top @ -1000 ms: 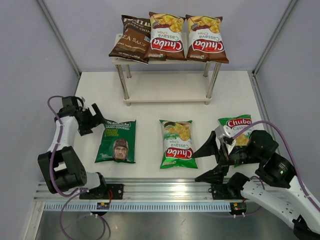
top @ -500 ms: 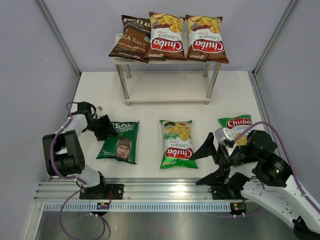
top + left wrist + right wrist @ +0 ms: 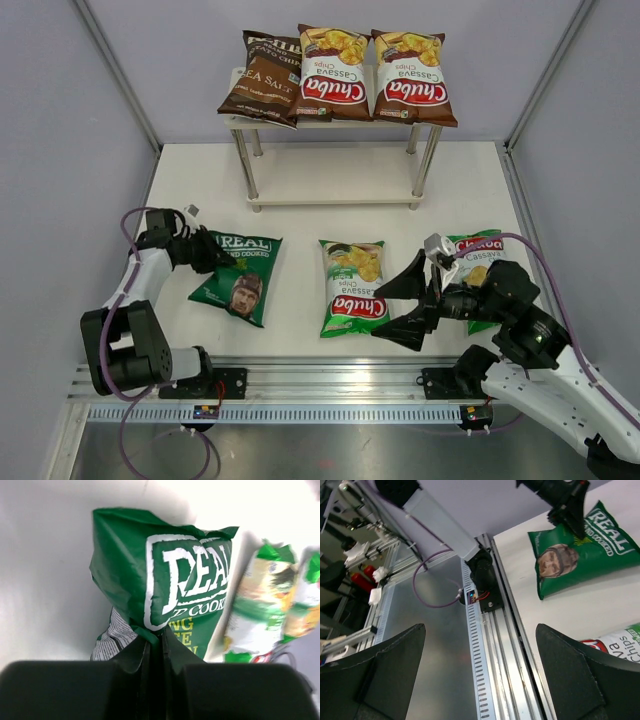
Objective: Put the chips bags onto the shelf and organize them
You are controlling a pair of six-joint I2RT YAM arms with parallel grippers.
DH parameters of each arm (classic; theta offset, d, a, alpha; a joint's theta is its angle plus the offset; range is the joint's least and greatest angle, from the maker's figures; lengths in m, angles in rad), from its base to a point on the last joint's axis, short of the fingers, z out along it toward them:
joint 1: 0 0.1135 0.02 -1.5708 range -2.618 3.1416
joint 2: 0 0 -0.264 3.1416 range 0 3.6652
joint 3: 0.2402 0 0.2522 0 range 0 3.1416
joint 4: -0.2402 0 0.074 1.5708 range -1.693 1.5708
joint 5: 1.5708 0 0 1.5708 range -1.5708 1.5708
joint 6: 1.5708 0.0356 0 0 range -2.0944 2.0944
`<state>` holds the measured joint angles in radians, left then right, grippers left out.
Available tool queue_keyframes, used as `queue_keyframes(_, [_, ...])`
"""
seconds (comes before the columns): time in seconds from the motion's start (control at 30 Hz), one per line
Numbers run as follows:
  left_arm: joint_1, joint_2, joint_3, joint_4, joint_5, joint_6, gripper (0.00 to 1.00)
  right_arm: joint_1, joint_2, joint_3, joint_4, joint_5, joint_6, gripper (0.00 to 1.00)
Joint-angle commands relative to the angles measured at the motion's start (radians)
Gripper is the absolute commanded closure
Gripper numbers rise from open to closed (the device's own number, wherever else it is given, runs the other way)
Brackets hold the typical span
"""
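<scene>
My left gripper [image 3: 205,256] is shut on the upper left edge of the dark green chips bag with a man's face [image 3: 238,280], which lies skewed on the table. In the left wrist view the jaws pinch a fold of that bag [image 3: 170,575] at the gripper [image 3: 157,637]. A green Chuba bag [image 3: 355,290] lies mid-table. Another green Chuba bag [image 3: 482,262] is partly hidden under my right arm. My right gripper [image 3: 402,305] hangs open and empty between those two. The shelf [image 3: 335,176] holds a Kettle bag [image 3: 262,80] and two brown-red Chuba bags [image 3: 333,75] [image 3: 412,78] on its top board.
The right wrist view looks down on the aluminium rail [image 3: 492,645] at the table's near edge, with the dark green bag [image 3: 580,555] beyond it. Grey walls [image 3: 70,150] close in both sides. The shelf's lower board is bare.
My left gripper slid right onto the dark green bag's edge and closed on it, and the bag twisted. My right arm swung left toward the middle, jaws still wide.
</scene>
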<state>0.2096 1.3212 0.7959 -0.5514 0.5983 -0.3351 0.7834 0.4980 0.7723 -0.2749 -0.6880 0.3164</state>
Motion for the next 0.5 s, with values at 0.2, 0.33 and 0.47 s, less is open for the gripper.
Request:
queue_keyframes(0.2, [-0.001, -0.220, -0.133, 0.358, 0.204, -0.355, 1.00, 0.002, 0.117, -0.103, 0.186, 0.306, 0.231, 0.01])
queue_keyframes(0.33, [-0.001, -0.341, -0.211, 0.513, 0.219, -0.569, 1.00, 0.002, 0.177, -0.207, 0.388, 0.383, 0.367, 0.01])
queue_keyframes(0.47, [-0.004, -0.488, -0.286, 0.666, 0.181, -0.822, 0.99, 0.002, 0.259, -0.300, 0.630, 0.369, 0.525, 0.01])
